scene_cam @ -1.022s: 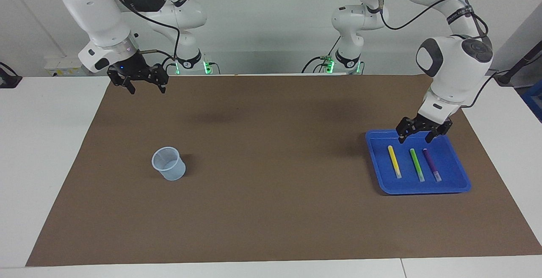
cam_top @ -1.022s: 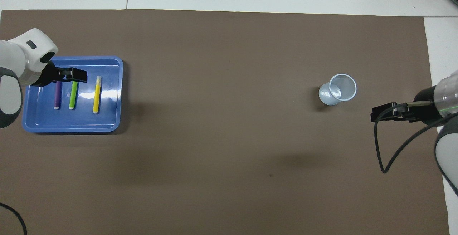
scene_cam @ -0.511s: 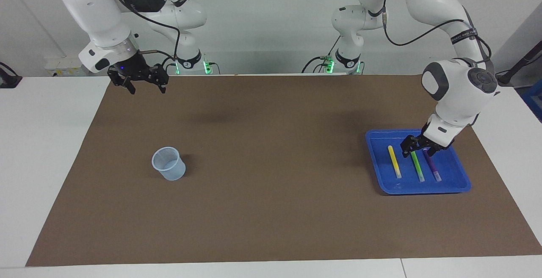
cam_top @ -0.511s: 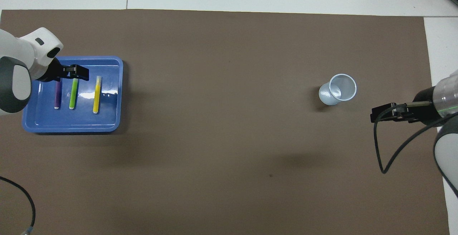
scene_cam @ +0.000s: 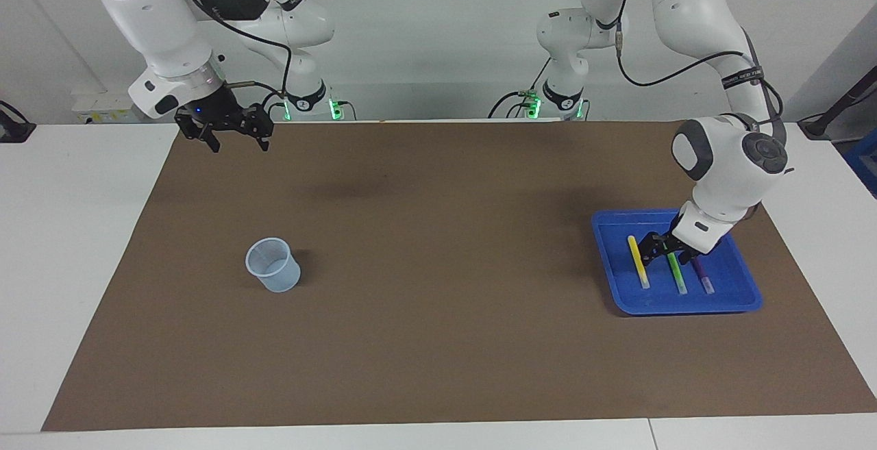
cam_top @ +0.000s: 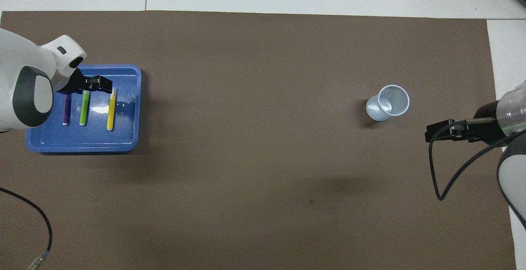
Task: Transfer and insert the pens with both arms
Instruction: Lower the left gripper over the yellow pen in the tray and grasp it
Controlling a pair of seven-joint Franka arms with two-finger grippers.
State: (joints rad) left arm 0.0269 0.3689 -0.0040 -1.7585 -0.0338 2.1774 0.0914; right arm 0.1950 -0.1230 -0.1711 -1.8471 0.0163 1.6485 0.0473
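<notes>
A plain brown mat (scene_cam: pixel 438 340) covers most of a white table (scene_cam: pixel 75 244). Near the mat's edge at the left arm's end sits a bright blue tray (scene_cam: pixel 743 298) with a glossy sheen. In it lie a yellow pen (scene_cam: pixel 638 262), a bright green pen (scene_cam: pixel 677 276) and a purple pen (scene_cam: pixel 703 276), each with a pale whitish end. Toward the right arm's end stands a translucent pale blue cup (scene_cam: pixel 273 274). Both arms (scene_cam: pixel 726 162) are white with dark grey joint caps. The left gripper (scene_cam: pixel 662 248) and right gripper (scene_cam: pixel 231 136) are black. Green lights glow at the arm bases (scene_cam: pixel 308 104).
</notes>
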